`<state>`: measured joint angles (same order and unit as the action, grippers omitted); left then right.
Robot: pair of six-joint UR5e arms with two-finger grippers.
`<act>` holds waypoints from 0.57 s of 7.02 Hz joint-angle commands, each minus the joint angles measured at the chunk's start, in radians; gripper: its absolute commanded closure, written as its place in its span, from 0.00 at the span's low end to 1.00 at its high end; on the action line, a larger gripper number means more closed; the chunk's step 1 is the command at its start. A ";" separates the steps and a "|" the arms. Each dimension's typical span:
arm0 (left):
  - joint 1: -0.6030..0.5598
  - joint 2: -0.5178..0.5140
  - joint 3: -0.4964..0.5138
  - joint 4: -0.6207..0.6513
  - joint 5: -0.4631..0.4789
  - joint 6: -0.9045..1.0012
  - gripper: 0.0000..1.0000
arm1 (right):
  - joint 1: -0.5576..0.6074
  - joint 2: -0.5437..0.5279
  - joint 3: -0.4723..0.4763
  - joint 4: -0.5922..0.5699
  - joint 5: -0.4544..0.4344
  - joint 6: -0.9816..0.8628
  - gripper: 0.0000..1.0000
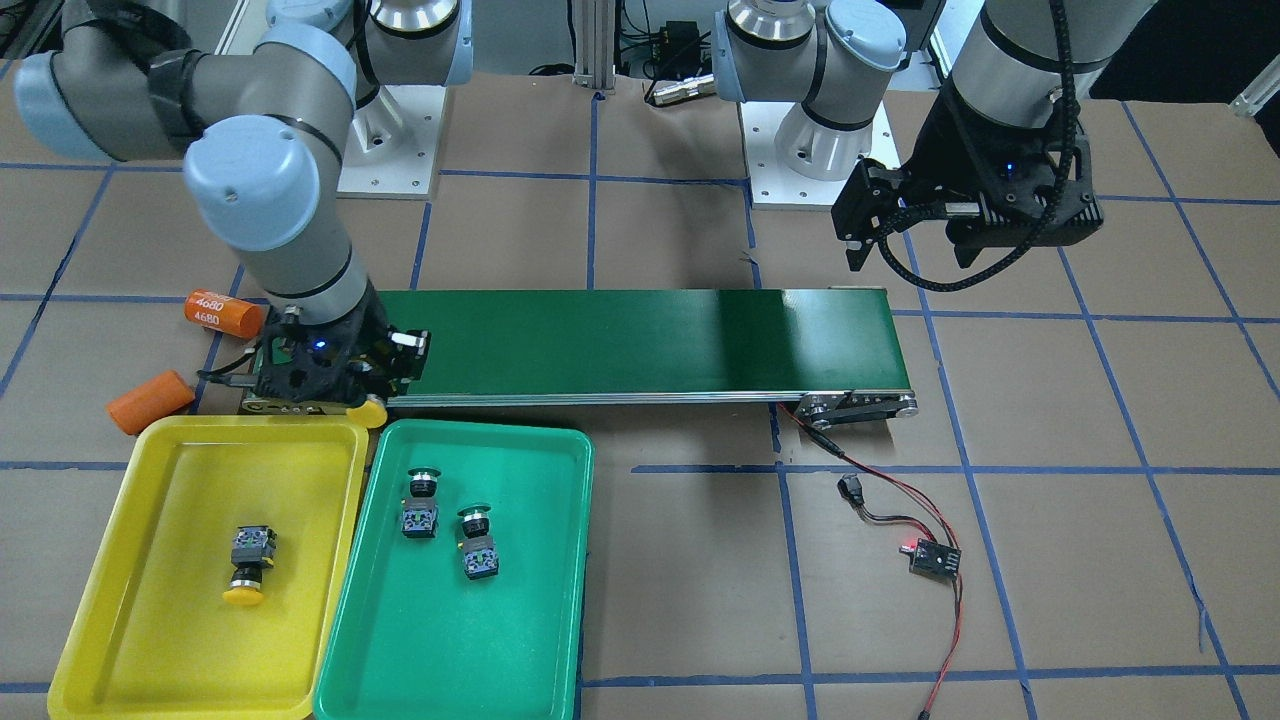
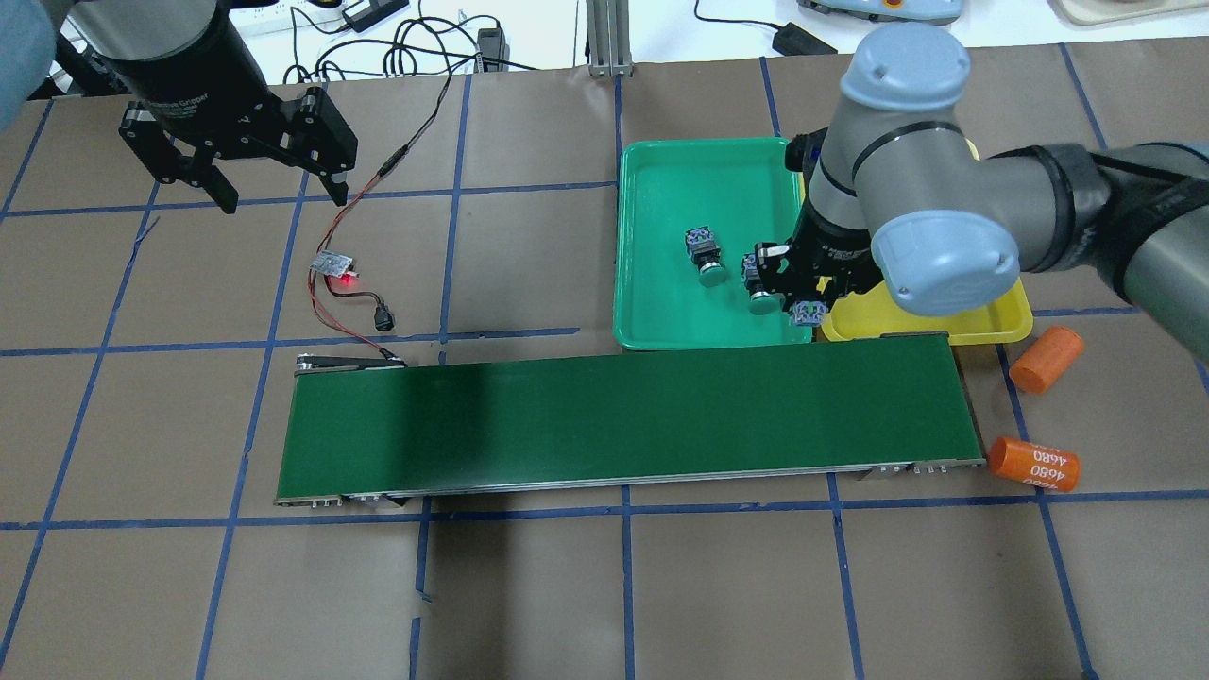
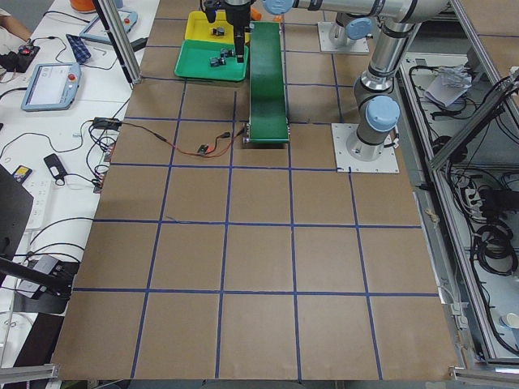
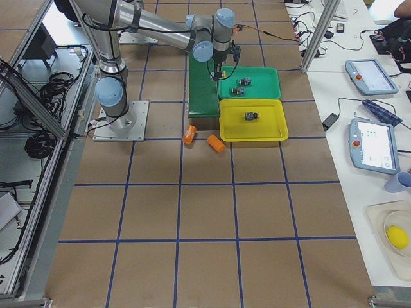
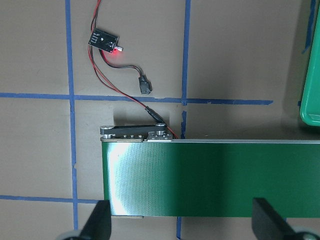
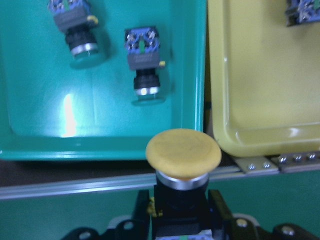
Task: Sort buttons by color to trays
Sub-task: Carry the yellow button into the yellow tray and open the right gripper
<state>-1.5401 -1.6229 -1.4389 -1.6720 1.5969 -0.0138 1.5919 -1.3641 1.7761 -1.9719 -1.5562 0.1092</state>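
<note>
My right gripper (image 1: pixel 345 392) is shut on a yellow-capped button (image 6: pixel 183 149). It holds the button over the conveyor's end, just short of the gap between the two trays; the cap also shows in the front view (image 1: pixel 370 411). The yellow tray (image 1: pixel 150 640) holds one yellow-capped button (image 1: pixel 248 565). The green tray (image 1: pixel 530 600) holds two green-capped buttons (image 1: pixel 421 500) (image 1: pixel 478 542), lying on their sides. My left gripper (image 2: pixel 283 194) is open and empty, high above the belt's other end.
The long dark-green conveyor belt (image 1: pixel 650 340) runs across the middle. Two orange cylinders (image 1: pixel 222 312) (image 1: pixel 150 402) lie beside its end near the yellow tray. A small controller board (image 1: pixel 935 558) with red and black wires lies near the belt's other end.
</note>
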 commanded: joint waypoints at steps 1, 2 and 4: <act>0.000 0.000 0.000 0.000 0.000 0.000 0.00 | -0.050 0.176 -0.168 -0.090 -0.019 -0.043 1.00; 0.000 0.000 0.000 0.000 0.000 0.000 0.00 | -0.052 0.259 -0.190 -0.150 -0.074 -0.051 1.00; 0.000 0.001 0.000 0.000 0.000 0.000 0.00 | -0.069 0.290 -0.188 -0.171 -0.082 -0.074 1.00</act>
<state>-1.5401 -1.6227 -1.4389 -1.6721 1.5969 -0.0138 1.5363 -1.1011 1.5938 -2.1250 -1.6279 0.0545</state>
